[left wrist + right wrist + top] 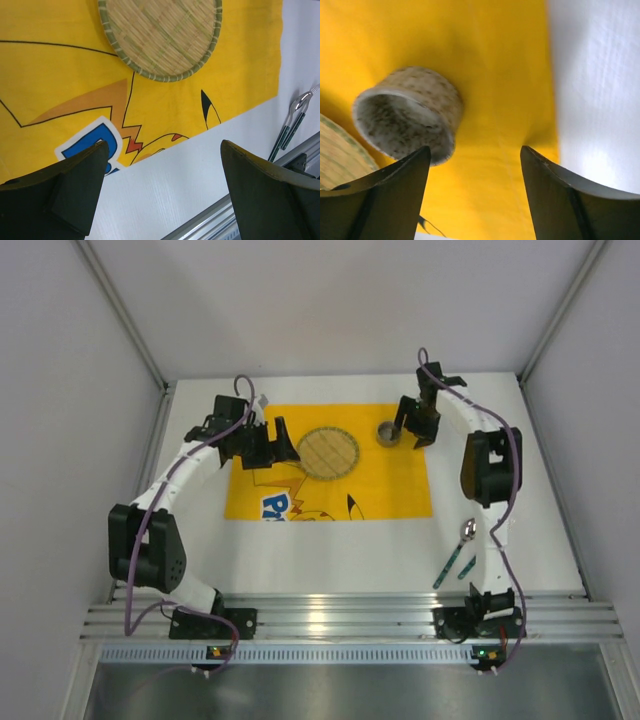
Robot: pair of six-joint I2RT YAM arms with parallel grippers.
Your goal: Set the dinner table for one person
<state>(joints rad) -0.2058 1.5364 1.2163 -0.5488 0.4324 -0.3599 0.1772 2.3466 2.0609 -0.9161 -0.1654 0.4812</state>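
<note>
Dinner table margin rings the mat on every side; both arms' jaws stand wide apart.

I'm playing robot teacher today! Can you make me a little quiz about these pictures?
1. True or false: the cup stands on the mat.
2. Where is the spoon? A in the cup; B on the bare table; C on the mat.
3. Fill in: in the top view, the woven plate lies ___ of the cup.
Key: 1 true; 2 B; 3 left.
</note>
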